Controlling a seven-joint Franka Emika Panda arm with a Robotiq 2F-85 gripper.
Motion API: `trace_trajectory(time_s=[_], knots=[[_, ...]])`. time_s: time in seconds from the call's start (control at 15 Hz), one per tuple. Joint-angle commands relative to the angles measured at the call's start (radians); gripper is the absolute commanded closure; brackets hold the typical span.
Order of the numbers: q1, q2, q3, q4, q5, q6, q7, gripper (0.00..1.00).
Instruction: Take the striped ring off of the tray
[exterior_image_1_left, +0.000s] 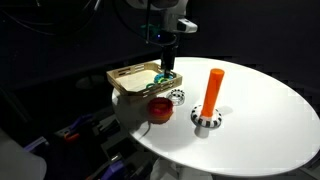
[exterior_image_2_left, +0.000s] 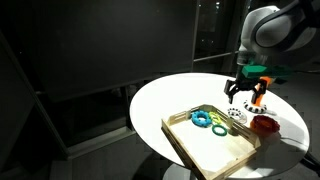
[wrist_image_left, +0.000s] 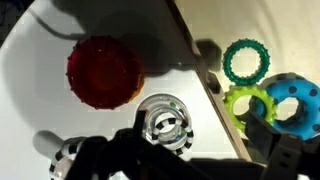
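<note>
The striped ring (wrist_image_left: 166, 124) lies flat on the white table, just outside the rim of the light-brown wooden tray (wrist_image_left: 205, 62). It seems to sit within a clear ring. It also shows in both exterior views (exterior_image_1_left: 177, 97) (exterior_image_2_left: 237, 115), between the tray (exterior_image_1_left: 128, 80) (exterior_image_2_left: 200, 150) and a red ring. My gripper (exterior_image_1_left: 166, 68) (exterior_image_2_left: 245, 97) (wrist_image_left: 195, 152) hangs just above the striped ring. It is open and holds nothing.
A red ring (wrist_image_left: 105, 72) (exterior_image_1_left: 162, 108) (exterior_image_2_left: 265, 123) lies on the table beside the striped ring. Green (wrist_image_left: 245, 60), lime (wrist_image_left: 248, 102) and blue (wrist_image_left: 296, 100) rings lie in the tray. An orange peg (exterior_image_1_left: 213, 90) stands on a striped base (exterior_image_1_left: 205, 120).
</note>
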Motion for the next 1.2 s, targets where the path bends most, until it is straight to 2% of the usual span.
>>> trace_trajectory(time_s=[0.0,0.2,0.47,0.8,1.13], knots=[[-0.004,-0.110,0.023,-0.051,-0.061,-0.094,-0.030,0.00],[-0.001,-0.183,0.050,-0.080,-0.124,-0.137,-0.022,0.00],[-0.005,-0.278,0.093,-0.116,-0.186,-0.131,0.000,0.00],[-0.019,-0.359,0.129,-0.131,-0.174,-0.122,-0.015,0.00],[-0.024,-0.338,0.145,-0.108,-0.163,-0.126,-0.009,0.00]])
